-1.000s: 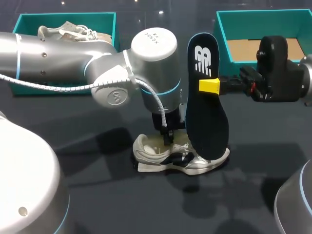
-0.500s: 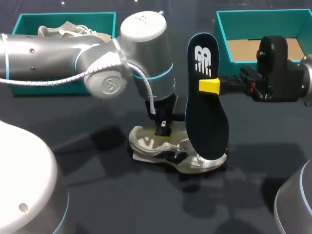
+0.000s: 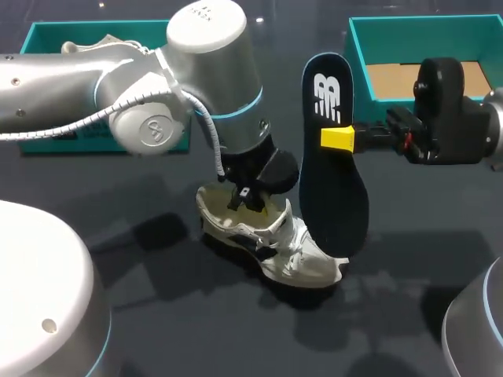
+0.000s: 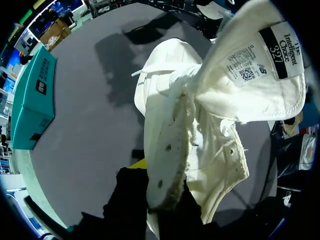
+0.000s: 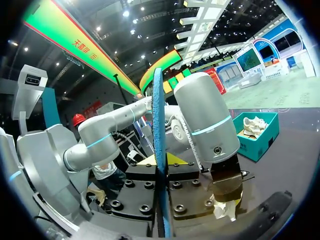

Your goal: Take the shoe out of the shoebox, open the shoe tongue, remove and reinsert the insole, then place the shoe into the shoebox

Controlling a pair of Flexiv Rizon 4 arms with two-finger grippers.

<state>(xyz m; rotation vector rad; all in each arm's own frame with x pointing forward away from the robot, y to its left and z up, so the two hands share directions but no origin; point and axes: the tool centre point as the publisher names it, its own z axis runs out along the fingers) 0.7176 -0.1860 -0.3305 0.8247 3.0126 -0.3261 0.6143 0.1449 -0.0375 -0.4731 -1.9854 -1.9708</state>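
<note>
The shoe is held above the dark tabletop's middle; left jaws clamp the shoe's side wall at the opening. Right jaws pinch the insole (image 3: 334, 188) upright, lower end by the toe.

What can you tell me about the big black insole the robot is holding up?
The insole is dark, flat and foot-shaped, with a white logo near its upper end. It stands upright, pinched by the right gripper. Edge-on it looks thin and blue. Its lower end hangs by the white shoe; touching is unclear.
</note>
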